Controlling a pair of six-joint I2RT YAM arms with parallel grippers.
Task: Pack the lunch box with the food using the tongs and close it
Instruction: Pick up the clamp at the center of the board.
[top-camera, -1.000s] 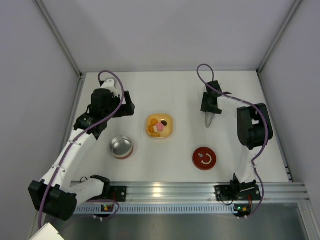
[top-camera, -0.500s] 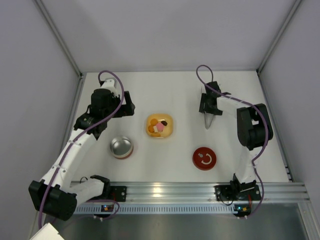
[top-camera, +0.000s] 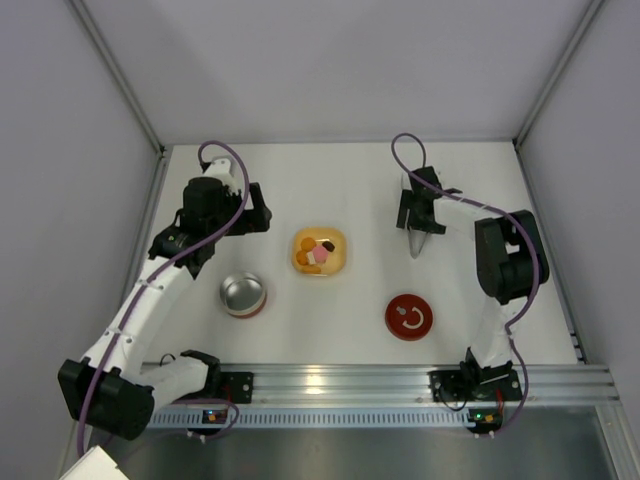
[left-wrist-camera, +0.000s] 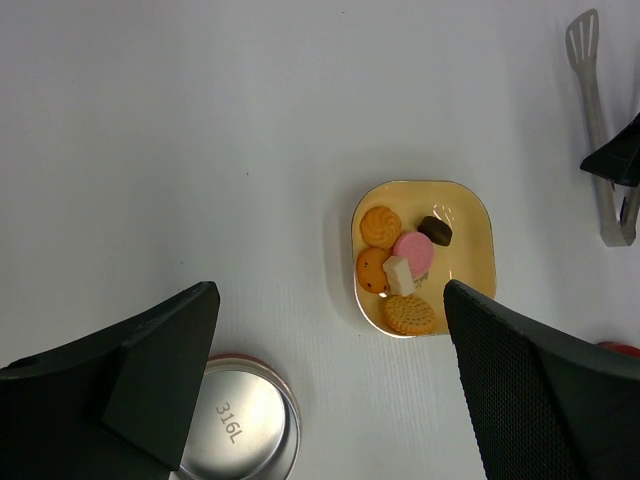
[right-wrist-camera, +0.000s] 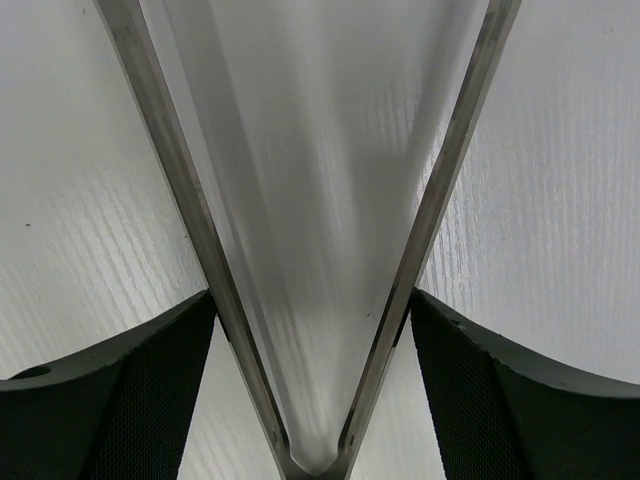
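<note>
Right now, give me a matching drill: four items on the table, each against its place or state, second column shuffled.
1. small round silver metal lunch box with red band
2. yellow rounded-square dish
3. long thin silver metal tongs
4. flat red disc with white mark

A. holds the biscuits and sweets
B. straddled by the right claw
C. empty, lid off
D. lies near the right arm's base

Pairs: 1-C, 2-A, 3-B, 4-D

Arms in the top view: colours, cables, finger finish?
Both arms have white links and black joint housings, with a purple cable looping over each wrist. The left gripper and right gripper have black fingers with finely dotted, textured pads. No sleeves or readable markings visible.
</note>
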